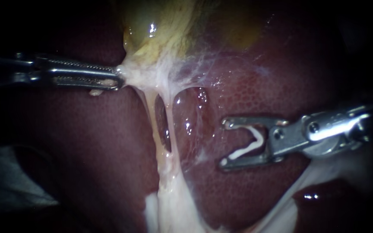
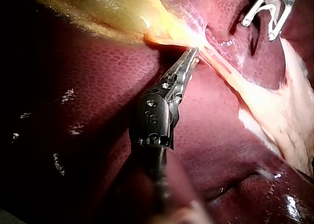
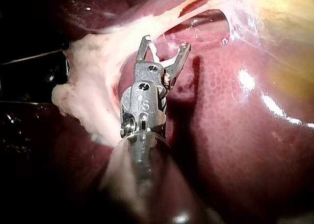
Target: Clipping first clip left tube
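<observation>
- The left tube [image 1: 152,121] runs pale and taut from the tissue [image 1: 141,77] under the gallbladder [image 1: 165,30] down toward the lower edge of the endoscope view.
- Just beside it runs the right tube [image 1: 177,125]. A narrow window between the two shows the liver [image 1: 247,82], and lower down they merge into one pale band.
- The clip [image 1: 257,139] is white and bent into a V. It sits between the jaws of my right instrument [image 1: 224,143], one leg against each jaw.
- Those jaws stand wide, carrying the clip, with their mouth turned toward the tubes. They hang over the liver on the right tube's side, apart from both tubes.
- My left instrument [image 1: 119,78] has its jaws clamped on the tissue at the gallbladder's lower end, where both tubes begin. The tissue is drawn out toward its shaft.
- The gallbladder lies yellow above, and thin webby strands spread from it across the liver.
- In the right wrist view a lumpy pale mass [image 3: 83,96] lies beside my right instrument, joined to the band that leads up to the tubes.
</observation>
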Controlling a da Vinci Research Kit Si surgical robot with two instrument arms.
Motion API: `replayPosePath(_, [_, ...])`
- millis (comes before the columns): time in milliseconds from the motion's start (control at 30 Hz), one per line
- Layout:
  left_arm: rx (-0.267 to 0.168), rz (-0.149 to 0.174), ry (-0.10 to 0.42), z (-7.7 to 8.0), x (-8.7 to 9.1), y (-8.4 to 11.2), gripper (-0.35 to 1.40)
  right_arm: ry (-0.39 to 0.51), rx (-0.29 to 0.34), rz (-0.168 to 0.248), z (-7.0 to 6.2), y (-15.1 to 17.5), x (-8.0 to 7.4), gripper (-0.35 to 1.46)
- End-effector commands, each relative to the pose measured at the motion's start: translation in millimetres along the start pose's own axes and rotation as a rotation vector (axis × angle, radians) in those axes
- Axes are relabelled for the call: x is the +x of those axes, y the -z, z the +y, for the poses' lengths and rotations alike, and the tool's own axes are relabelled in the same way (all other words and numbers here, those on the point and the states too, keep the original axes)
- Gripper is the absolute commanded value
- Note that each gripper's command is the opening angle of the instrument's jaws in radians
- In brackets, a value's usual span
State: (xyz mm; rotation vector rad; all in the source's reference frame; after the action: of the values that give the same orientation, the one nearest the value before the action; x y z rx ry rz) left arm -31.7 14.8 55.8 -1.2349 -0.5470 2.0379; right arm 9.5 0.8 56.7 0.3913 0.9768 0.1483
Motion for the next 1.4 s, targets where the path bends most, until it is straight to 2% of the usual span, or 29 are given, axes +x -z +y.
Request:
replayPosePath(33, [0.000, 0.000, 0.000, 0.0, 0.0, 0.0, -0.35, -0.015, 0.006, 0.008, -0.1, -0.8, 0.1, 0.50])
replayPosePath(333, [0.000, 0.000, 0.000, 0.0, 0.0, 0.0, -0.35, -0.066, 0.026, 0.043, -0.6, -6.5, 1.0, 0.50])
replayPosePath(433, [0.000, 0.000, 0.000, 0.0, 0.0, -0.1, -0.35, -0.087, 0.031, 0.063, -0.6, -8.0, 1.2, 0.50])
replayPosePath(567, [0.000, 0.000, -0.006, 0.0, 0.0, -0.1, -0.35, -0.109, 0.040, 0.069, -0.4, -9.6, 1.3, 0.50])
replayPosePath(667, [0.000, 0.000, -0.006, 0.0, 0.0, 0.0, -0.35, -0.118, 0.043, 0.073, -0.1, -10.5, 0.9, 0.50])
replayPosePath(967, [0.000, 0.000, -0.006, 0.0, 0.0, 0.0, -0.35, -0.122, 0.048, 0.072, 1.3, -12.5, -2.4, 0.50])
replayPosePath(1100, [0.000, 0.000, -0.006, 0.0, 0.0, 0.0, -0.35, -0.117, 0.070, 0.076, 2.0, -12.8, -3.0, 0.50])
replayPosePath(1233, [0.000, 0.000, -0.006, 0.0, 0.0, 0.0, -0.35, -0.096, 0.118, 0.113, 2.3, -12.9, -3.2, 0.48])
replayPosePath(1400, [0.000, 0.000, -0.006, 0.0, 0.0, 0.0, -0.35, -0.063, 0.169, 0.164, 2.8, -14.1, -2.4, 0.46])
